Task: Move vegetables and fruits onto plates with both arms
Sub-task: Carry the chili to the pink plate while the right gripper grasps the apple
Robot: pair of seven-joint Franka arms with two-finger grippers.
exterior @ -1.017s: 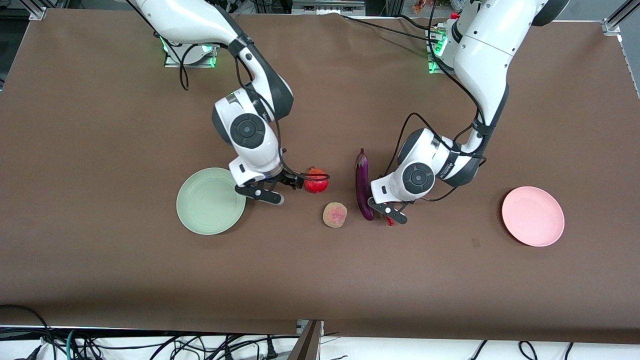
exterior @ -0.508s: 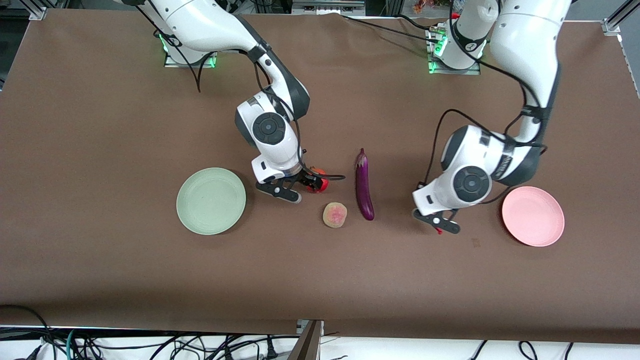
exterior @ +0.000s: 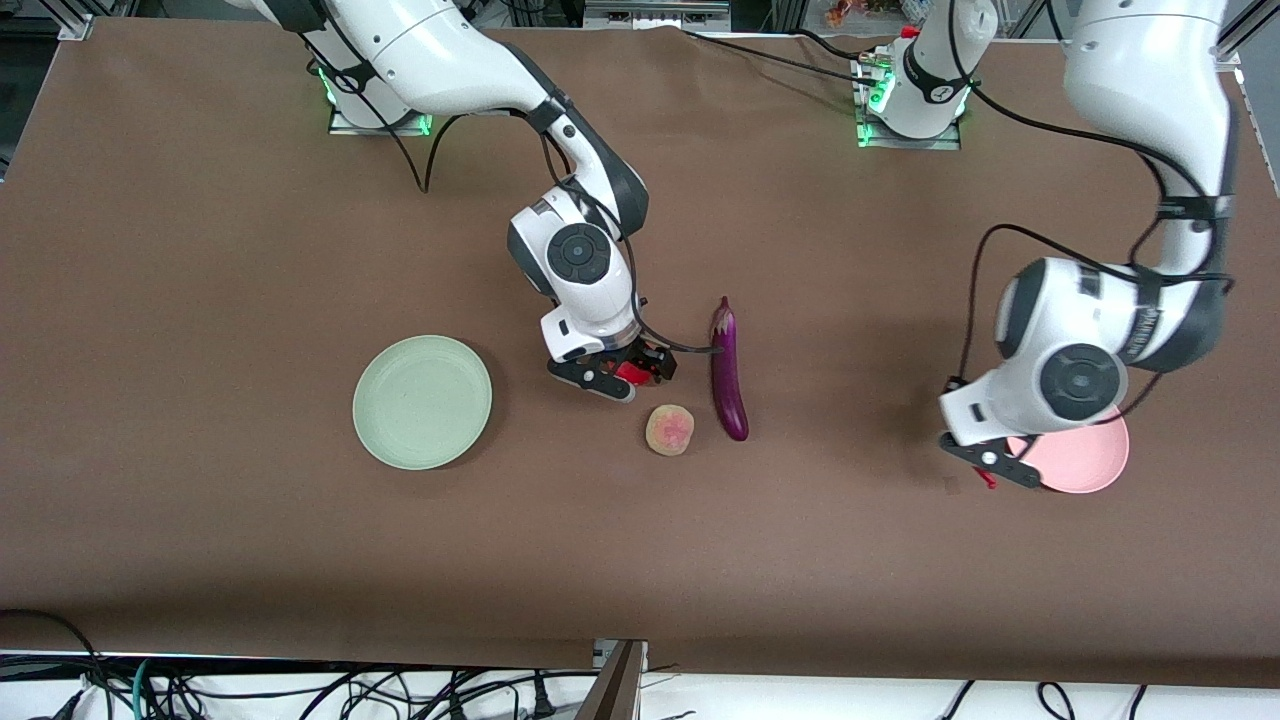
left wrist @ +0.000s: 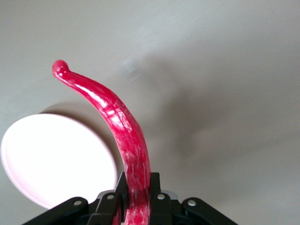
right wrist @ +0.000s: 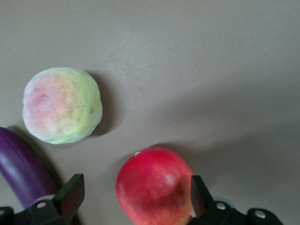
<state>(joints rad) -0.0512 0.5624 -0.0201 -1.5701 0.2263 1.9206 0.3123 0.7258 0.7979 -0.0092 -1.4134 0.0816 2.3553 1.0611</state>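
My left gripper (exterior: pixel 990 468) is shut on the red chili pepper (left wrist: pixel 123 126) and holds it in the air over the table, at the rim of the pink plate (exterior: pixel 1088 466). The plate also shows in the left wrist view (left wrist: pixel 51 159). My right gripper (exterior: pixel 626 376) is open and low around the red pomegranate (right wrist: pixel 154 187), which rests on the table; one finger is close against it, the other stands apart. The peach-like fruit (exterior: pixel 669 429) and the purple eggplant (exterior: pixel 728 368) lie beside it, toward the left arm's end. The pale green plate (exterior: pixel 422 401) holds nothing.
The brown table top (exterior: pixel 250 250) is bare around the plates. The right arm's cable hangs by the eggplant's stem. The peach-like fruit (right wrist: pixel 62 105) and the eggplant (right wrist: pixel 21 171) lie close to the right gripper's fingers.
My left gripper lifted the chili from beside the eggplant and carried it to the pink plate's rim. My right gripper moved from the green plate's edge onto the pomegranate.
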